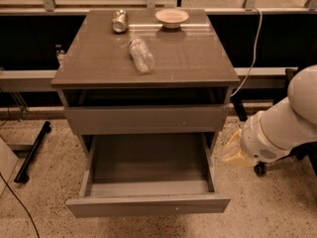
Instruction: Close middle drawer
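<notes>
The grey cabinet (pixel 148 68) stands in the middle of the camera view. Its middle drawer (pixel 148 205) is pulled far out toward me, and its deep grey box (pixel 148 160) looks empty inside. The wide flat front has a tiny pale dot near its right. Above it is the top drawer front (pixel 146 119), with a dark gap under the cabinet top. The lowest drawer is hidden under the open one. My gripper (pixel 233 151), pale tan on a white arm (pixel 282 125), is low on the right, just beside the open drawer's right wall and apart from it.
A can (pixel 119 20), a pale bowl (pixel 172 17) and a lying clear plastic bottle (pixel 141 54) are on the cabinet top. A white cable (pixel 255 43) hangs at the right. A chair wheel (pixel 259 169) is behind my arm. A black stand leg (pixel 32 151) lies on the floor at left.
</notes>
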`<state>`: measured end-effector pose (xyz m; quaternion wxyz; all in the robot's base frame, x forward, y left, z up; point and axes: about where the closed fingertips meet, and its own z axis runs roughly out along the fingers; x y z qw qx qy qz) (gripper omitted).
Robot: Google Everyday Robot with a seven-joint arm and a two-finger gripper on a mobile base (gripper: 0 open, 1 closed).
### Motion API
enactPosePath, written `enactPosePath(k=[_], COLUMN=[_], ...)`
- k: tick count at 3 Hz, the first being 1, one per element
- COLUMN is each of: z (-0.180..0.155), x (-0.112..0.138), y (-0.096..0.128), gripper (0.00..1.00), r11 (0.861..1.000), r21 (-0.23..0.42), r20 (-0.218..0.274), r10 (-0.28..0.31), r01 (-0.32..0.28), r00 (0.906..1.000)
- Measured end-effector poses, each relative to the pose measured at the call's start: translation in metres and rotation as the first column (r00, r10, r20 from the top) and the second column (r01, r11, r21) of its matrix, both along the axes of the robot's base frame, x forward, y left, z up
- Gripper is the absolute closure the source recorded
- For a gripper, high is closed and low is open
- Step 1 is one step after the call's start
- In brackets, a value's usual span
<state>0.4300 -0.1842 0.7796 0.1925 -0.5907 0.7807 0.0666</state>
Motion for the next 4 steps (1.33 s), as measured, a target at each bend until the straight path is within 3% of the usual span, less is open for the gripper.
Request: enactPosePath(k=[1,3,4], z=[-0.042,-0.068,-0.106], x=[0.009,0.016,0.017], y=[-0.002,0.006,0.006], gripper=[1.0,1.0,1.0], r11=[0.997,0.994,0.989], r21=[0.059,0.07,0.088], r20=[-0.043,-0.053,-0.085], r10=[-0.042,-0.074,-0.114], r01=[0.044,0.078,0.122], r00=[0.9982,0.9958,0.9898])
